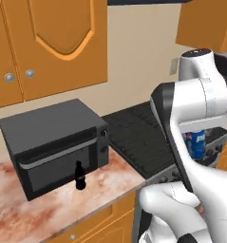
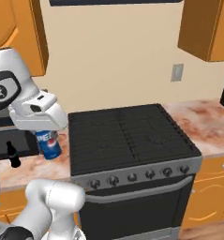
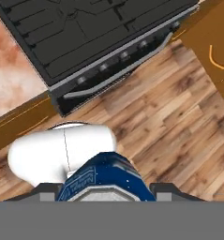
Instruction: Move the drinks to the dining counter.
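Note:
The blue can (image 2: 48,144) with white markings hangs in the air under my white hand, and my gripper (image 2: 47,138) is shut on it. In the hand view the can (image 3: 104,180) sits between my fingertips, above the wooden floor in front of the stove. From the left base view the can (image 1: 196,143) shows just below my forearm. The small dark bottle (image 1: 79,176) stands upright on the marbled worktop in front of the microwave, well left of the gripper; it shows as the bottle (image 2: 12,155) at the left edge. The dining counter is out of view.
A black microwave (image 1: 55,142) sits on the marbled worktop (image 1: 34,209) under orange wall cabinets (image 1: 48,42). A black stove (image 2: 127,136) with a row of knobs stands to its right, with more worktop (image 2: 205,122) beyond. Wooden floor (image 3: 179,126) lies in front.

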Robot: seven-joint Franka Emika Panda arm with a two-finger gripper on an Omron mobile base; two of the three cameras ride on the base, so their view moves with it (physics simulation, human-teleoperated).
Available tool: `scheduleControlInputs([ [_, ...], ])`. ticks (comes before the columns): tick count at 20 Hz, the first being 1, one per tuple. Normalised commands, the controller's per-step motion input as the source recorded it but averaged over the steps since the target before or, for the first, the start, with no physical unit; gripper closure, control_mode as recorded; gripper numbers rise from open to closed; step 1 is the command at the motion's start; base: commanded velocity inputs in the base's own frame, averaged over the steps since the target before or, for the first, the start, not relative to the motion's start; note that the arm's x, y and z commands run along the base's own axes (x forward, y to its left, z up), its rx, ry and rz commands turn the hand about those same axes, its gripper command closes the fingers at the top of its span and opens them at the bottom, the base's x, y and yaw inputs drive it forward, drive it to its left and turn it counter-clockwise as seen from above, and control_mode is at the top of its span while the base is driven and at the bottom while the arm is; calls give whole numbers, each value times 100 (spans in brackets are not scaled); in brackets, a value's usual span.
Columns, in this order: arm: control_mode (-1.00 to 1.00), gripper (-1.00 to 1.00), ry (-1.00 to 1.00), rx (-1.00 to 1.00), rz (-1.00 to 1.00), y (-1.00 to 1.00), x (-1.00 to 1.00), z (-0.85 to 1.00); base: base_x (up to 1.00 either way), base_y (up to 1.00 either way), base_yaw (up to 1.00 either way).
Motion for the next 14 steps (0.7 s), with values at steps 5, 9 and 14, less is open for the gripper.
scheduleControlInputs([
  [5, 100, 100, 0, 0, 0, 0, 0, 0, 15, -87, -63],
  [9, 100, 100, 0, 0, 0, 0, 0, 0, 25, -71, -70],
  [14, 100, 100, 0, 0, 0, 0, 0, 0, 17, -46, -80],
])
